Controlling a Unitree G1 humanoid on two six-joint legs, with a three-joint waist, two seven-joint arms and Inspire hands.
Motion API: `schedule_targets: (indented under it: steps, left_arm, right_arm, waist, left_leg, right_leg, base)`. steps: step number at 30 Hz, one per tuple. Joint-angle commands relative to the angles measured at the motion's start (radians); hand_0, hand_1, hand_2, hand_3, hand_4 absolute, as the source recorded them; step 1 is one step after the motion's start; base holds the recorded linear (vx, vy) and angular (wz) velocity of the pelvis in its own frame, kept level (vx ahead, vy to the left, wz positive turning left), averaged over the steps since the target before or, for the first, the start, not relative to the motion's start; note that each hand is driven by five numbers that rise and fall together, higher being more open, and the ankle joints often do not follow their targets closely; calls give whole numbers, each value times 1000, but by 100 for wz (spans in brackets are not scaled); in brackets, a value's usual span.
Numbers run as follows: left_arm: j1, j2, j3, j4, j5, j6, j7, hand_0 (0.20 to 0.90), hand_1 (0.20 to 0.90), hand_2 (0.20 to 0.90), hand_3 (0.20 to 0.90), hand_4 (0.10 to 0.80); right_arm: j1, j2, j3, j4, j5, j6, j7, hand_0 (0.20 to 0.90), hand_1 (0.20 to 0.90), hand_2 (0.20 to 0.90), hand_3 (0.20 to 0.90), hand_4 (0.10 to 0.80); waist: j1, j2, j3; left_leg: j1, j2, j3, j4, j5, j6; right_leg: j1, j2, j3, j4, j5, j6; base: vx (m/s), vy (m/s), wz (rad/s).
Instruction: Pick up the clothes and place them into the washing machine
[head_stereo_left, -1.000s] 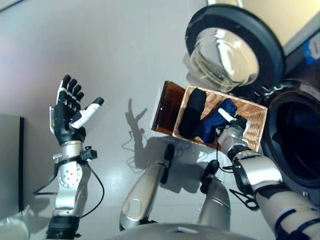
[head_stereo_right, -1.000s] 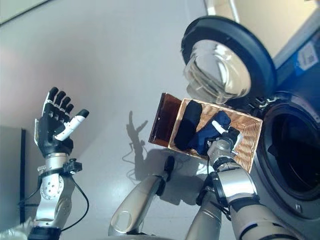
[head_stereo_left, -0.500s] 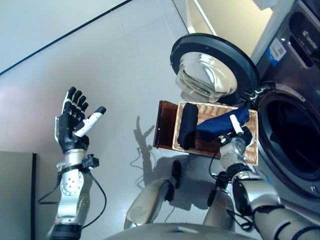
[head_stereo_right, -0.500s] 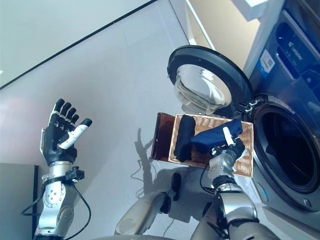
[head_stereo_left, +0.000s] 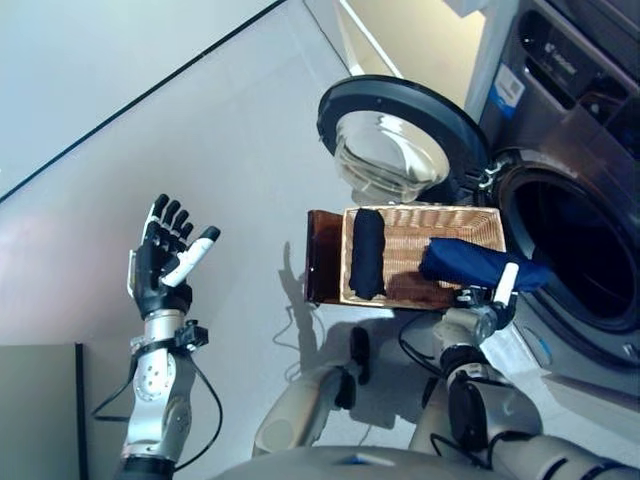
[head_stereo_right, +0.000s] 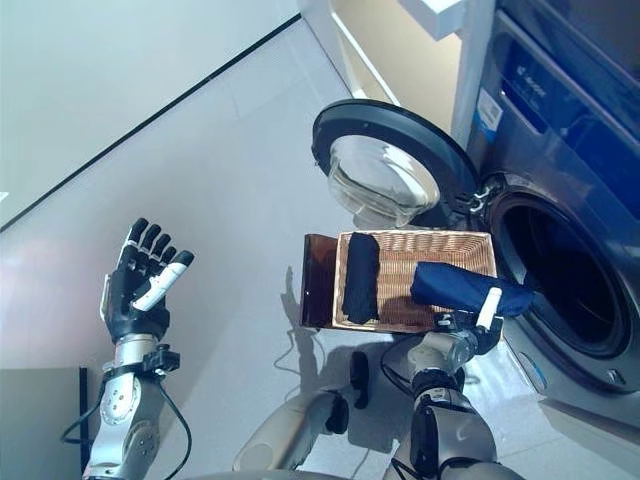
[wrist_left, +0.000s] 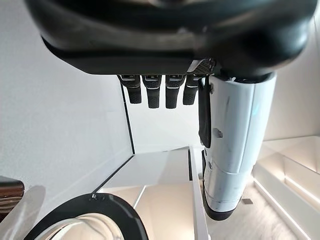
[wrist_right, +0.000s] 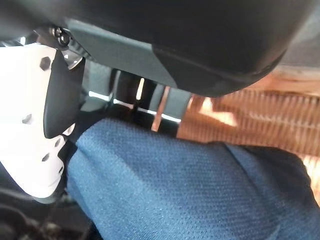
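Right hand (head_stereo_right: 470, 325): closed round blue garment (head_stereo_right: 462, 286), held at basket's (head_stereo_right: 415, 250) 4 o'clock edge.
Left hand (head_stereo_left: 165, 265): raised, fingers spread, nothing held.

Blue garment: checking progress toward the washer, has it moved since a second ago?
Yes. The blue garment, held by the right hand, left the basket toward the washer opening.

A pale grey glossy floor (head_stereo_left: 230, 140) fills most of the scene, crossed by a thin dark line (head_stereo_left: 140, 100) running diagonally. A cream wall (head_stereo_left: 420, 40) with a white skirting strip (head_stereo_left: 355, 35) rises behind, evenly lit
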Motion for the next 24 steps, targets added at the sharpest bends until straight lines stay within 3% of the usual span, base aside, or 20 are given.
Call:
schedule_targets:
  steps: [1, 4, 9, 12, 13, 15, 16, 20, 21, 24]
  left_arm:
    - [-17, 1, 25, -58, -10, -127, 0, 900, 900, 900, 900, 800]
    - [-25, 10, 23, -49, -7, -137, 7, 900, 900, 900, 900, 800]
    - [-33, 70, 58, -69, 33, -157, 31, 900, 900, 900, 900, 800]
    - [-79, 110, 110, -62, 56, -186, 74, 900, 900, 900, 900, 800]
    - [-83, 106, 111, -61, 57, -186, 76, 900, 900, 900, 900, 800]
    - [-120, 147, 160, -79, 94, -202, 122, 900, 900, 900, 900, 800]
    - [-127, 145, 180, -80, 99, -205, 144, 900, 900, 900, 900, 800]
    - [-126, 121, 167, -79, 98, -195, 145, 900, 900, 900, 900, 800]
    - [-123, 111, 156, -83, 87, -192, 133, 900, 900, 900, 900, 800]
    - [-115, 108, 164, -87, 85, -192, 128, 900, 900, 900, 900, 800]
  right_arm:
    - [-27, -70, -9, -120, -40, -75, 0, 200, 200, 200, 200, 300]
    - [-87, -128, -30, -144, -79, -92, -43, 200, 200, 200, 200, 300]
    - [-257, -336, -38, -175, -210, -118, -166, 200, 200, 200, 200, 300]
    - [-423, -508, 46, -155, -321, -100, -259, 200, 200, 200, 200, 300]
    - [-435, -513, 53, -149, -325, -99, -265, 200, 200, 200, 200, 300]
    - [-566, -626, 144, -167, -341, -84, -269, 200, 200, 200, 200, 300]
    - [-612, -654, 186, -190, -348, -87, -272, 900, 900, 900, 900, 800]
    - [-624, -637, 242, -236, -384, -64, -270, 900, 900, 900, 900, 800]
    - [-574, -586, 221, -226, -372, -52, -248, 900, 900, 900, 900, 800]
    - [-530, -559, 194, -203, -370, -49, -235, 900, 900, 900, 900, 800]
  waist:
    - [13, 59, -31]
    - [17, 73, -19]
    - [36, 94, 4]
    - [51, 93, 19]
    - [49, 97, 25]
    - [58, 78, 31]
    - [57, 73, 28]
    - [41, 64, 20]
    - [31, 65, 18]
    - [30, 65, 8]
  left_leg:
    - [-142, 3, -52, 42, -24, -72]
    - [-160, 4, -52, 54, -25, -72]
    - [-201, 0, -55, 71, -18, -74]
    - [-262, -5, -58, 126, -29, -86]
    - [-275, -2, -49, 131, -16, -83]
    - [-337, -2, -52, 243, -63, -101]
    - [-366, 3, -46, 288, -76, -106]
    - [-408, 10, -31, 379, -124, -103]
    - [-403, 8, -24, 368, -130, -100]
    - [-395, 2, -18, 344, -127, -96]
  right_leg:
    - [13, 9, -8, -3, -54, -54]
    - [-11, 13, -1, 14, -60, -56]
    - [-72, 14, 0, 72, -77, -63]
    - [-143, 13, 13, 167, -121, -71]
    - [-159, 11, 9, 175, -112, -74]
    - [-225, 13, 19, 308, -176, -89]
    - [-260, 12, 24, 356, -194, -93]
    - [-326, 16, 48, 459, -235, -106]
    - [-327, 19, 50, 465, -242, -109]
    - [-327, 23, 52, 456, -241, -109]
  base:
    - [5, 4, -6]
    - [-15, -17, -6]
    - [-66, -35, 0]
    - [-100, -38, 8]
    - [-61, -101, 23]
    - [-107, -100, 21]
    - [-88, -34, 28]
    - [0, -1, 17]
    - [41, 25, -7]
    - [45, 51, -18]
